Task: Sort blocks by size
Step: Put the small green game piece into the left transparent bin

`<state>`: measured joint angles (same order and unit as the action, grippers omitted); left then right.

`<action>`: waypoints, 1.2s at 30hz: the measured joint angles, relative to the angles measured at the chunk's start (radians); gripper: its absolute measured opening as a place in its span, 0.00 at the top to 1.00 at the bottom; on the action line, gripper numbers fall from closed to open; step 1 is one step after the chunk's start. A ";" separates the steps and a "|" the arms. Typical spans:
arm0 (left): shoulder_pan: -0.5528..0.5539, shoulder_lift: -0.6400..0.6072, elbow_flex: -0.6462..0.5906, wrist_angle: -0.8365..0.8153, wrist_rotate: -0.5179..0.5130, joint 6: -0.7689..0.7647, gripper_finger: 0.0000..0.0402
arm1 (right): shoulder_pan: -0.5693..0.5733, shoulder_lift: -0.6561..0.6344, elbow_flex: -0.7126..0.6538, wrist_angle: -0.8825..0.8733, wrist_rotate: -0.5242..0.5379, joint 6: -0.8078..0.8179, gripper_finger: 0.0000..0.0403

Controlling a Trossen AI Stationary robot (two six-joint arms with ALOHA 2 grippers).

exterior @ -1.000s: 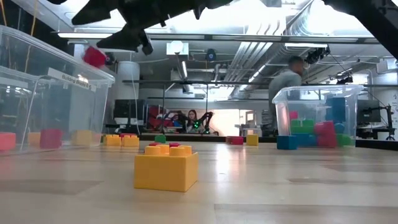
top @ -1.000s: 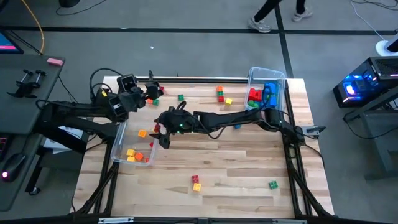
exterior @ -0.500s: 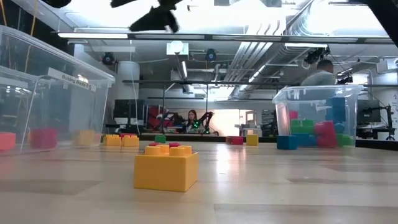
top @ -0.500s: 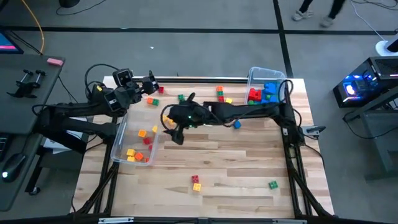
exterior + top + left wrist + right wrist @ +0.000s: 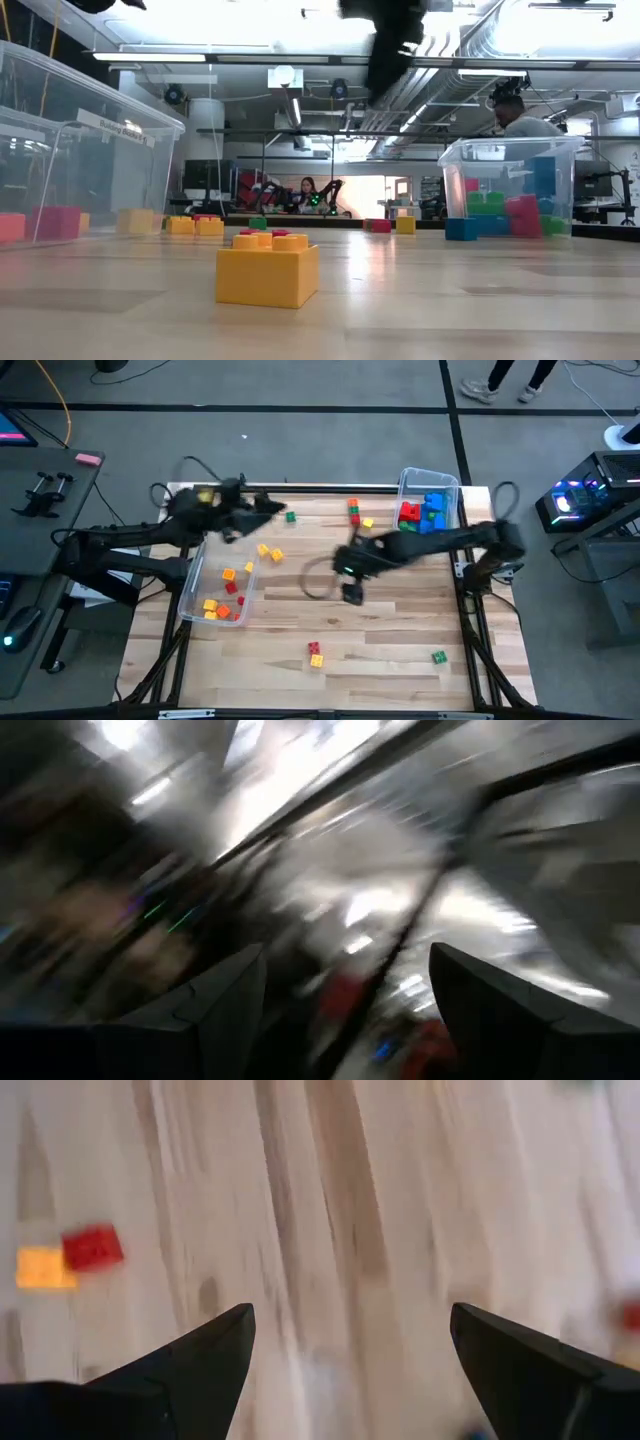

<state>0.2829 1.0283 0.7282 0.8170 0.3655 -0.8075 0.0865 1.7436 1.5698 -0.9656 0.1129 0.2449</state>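
- Since a second ago, the right gripper (image 5: 352,592) has swung from the left bin (image 5: 190,592) to mid-table, fingers (image 5: 205,1355) apart, empty.
- Left gripper (image 5: 272,507), fingers spread, hovers beside a green block (image 5: 291,517).
- Red and yellow blocks (image 5: 68,1258) lie ahead of the right fingers.

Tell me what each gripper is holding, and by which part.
Nothing is held. The left gripper and the right gripper both stand open with nothing between their fingers.

Lying scattered as small red, yellow, orange, green and blue blocks (image 5: 315,653) across the wood, some sitting in one clear bin (image 5: 196,590), bigger ones piling in another bin (image 5: 449,495).
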 joint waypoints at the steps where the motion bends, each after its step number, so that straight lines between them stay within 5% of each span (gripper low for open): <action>1: 0.002 0.000 0.011 -0.130 -0.032 0.005 0.34 | 0.016 -0.058 -0.089 0.039 0.015 0.064 0.18; 4: 0.058 0.041 0.144 -0.697 -0.103 0.086 0.34 | 0.071 -0.223 -0.322 0.179 0.047 0.298 0.18; 7: 0.148 0.190 0.369 -1.202 -0.121 0.352 0.34 | 0.136 -0.346 -0.490 0.344 0.118 0.517 0.18; 14: 0.323 0.671 0.759 -1.838 -0.274 0.724 0.34 | 0.231 -0.446 -0.630 0.555 0.281 0.729 0.18; 21: 0.341 0.935 0.835 -1.824 -0.387 0.850 0.34 | 0.258 -0.417 -0.624 0.617 0.317 0.750 0.18; 28: 0.328 1.002 0.840 -1.767 -0.433 1.081 0.34 | 0.254 -0.415 -0.623 0.664 0.354 0.781 0.18; 36: 0.354 1.062 0.840 -1.745 -0.437 1.168 0.34 | 0.254 -0.415 -0.623 0.684 0.398 0.825 0.18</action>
<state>0.6366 2.0906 1.5684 -0.9284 -0.0720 0.3604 0.3405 1.3289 0.9466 -0.2817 0.5112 1.0697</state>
